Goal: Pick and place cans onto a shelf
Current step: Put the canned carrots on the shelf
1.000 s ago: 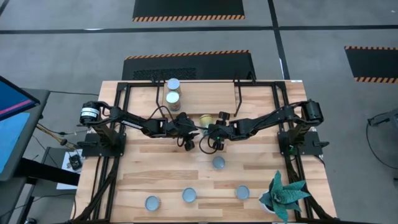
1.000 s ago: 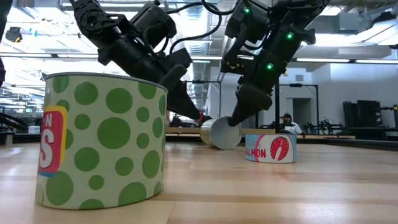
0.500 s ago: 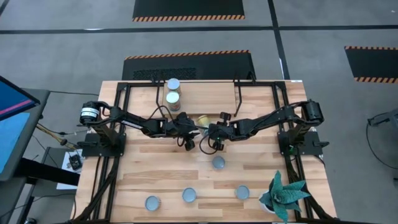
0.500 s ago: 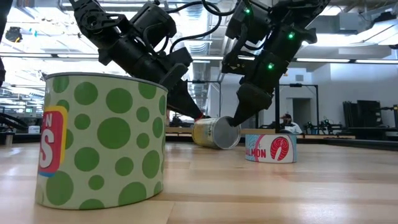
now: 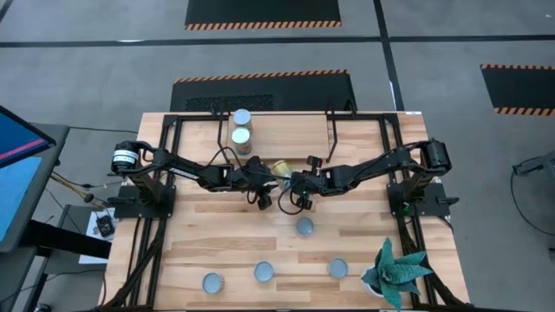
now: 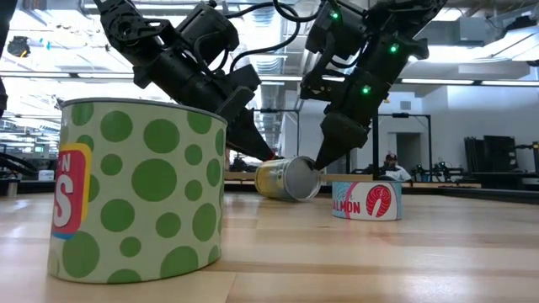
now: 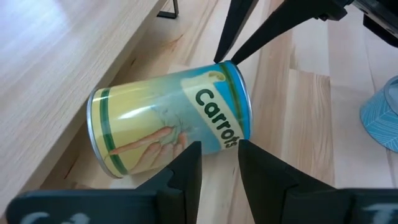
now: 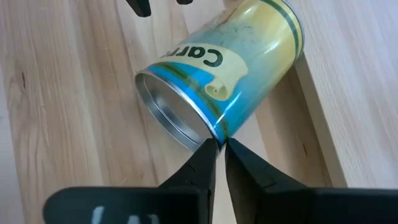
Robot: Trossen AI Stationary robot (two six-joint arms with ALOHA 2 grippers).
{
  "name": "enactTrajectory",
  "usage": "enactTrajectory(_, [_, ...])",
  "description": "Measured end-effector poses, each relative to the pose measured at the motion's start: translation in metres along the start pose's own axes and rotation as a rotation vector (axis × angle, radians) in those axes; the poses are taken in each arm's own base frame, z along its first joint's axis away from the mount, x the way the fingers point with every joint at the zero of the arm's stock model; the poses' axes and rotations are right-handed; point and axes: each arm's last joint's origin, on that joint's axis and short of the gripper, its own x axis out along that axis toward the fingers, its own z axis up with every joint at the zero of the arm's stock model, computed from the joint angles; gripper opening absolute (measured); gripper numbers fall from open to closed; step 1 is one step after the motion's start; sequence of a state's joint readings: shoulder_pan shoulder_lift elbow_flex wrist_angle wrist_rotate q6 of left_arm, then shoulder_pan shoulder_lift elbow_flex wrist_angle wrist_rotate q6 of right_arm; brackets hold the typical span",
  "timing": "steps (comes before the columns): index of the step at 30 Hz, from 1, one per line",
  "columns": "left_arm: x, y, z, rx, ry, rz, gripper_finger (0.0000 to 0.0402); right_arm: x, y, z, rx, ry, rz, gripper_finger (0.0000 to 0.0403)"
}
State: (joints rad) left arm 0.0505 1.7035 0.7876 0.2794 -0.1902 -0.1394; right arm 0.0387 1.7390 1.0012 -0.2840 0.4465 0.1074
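Observation:
A yellow and blue carrots can [image 5: 281,166] lies on its side on the table, beside the near edge of the light-wood shelf [image 5: 364,139]. It shows in the low view [image 6: 286,179] and in both wrist views [image 7: 168,124] [image 8: 230,68]. My left gripper [image 7: 219,149] is slightly open, with its fingertips at the can's label side. My right gripper [image 8: 217,144] is shut, with its tips at the can's end rim. Two cans [image 5: 241,117] [image 5: 240,136] stand on the shelf. My left gripper's fingertips [image 7: 193,152] stand at the can's label side [image 7: 211,134], slanting down from the table's left. I cannot tell whether they touch it. My right gripper touches the rim of the can's open-looking metal end [image 8: 208,134] with the tips of its shut fingers, slanting down from the table's right. The can lies on the table.
Several cans stand upright on the near half of the table [image 5: 304,227] [image 5: 264,272] [image 5: 212,282] [image 5: 337,268]. A green spiky plant [image 5: 395,269] is at the near right corner. In the low view a green-dotted can [image 6: 135,189] is close and a salmon tin [image 6: 366,200] lies behind.
The lying can has turned about and shifted toward the table's left. In the low view its yellow side now shows where mostly its round end showed before. My right gripper's shut tips have stayed at its rim.

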Motion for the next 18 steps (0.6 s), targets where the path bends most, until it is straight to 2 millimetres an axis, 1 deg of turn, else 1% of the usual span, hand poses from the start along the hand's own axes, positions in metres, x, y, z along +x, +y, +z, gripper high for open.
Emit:
enactTrajectory(4, [0.0000,0.0000,0.0000,0.000,0.000,0.000,0.0096,0.0000,0.0000,0.0000,0.000,0.000,0.000,0.0042])
enactTrajectory(10, [0.0001,0.0000,0.0001,-0.004,0.000,0.000,0.0096,0.0000,0.0000,0.0000,-0.001,0.000,0.000,0.0010])
enactTrajectory(18, [0.0001,0.0000,0.0002,-0.005,0.000,0.000,0.0096,0.0000,0.0000,0.0000,-0.002,0.000,0.000,0.0006])
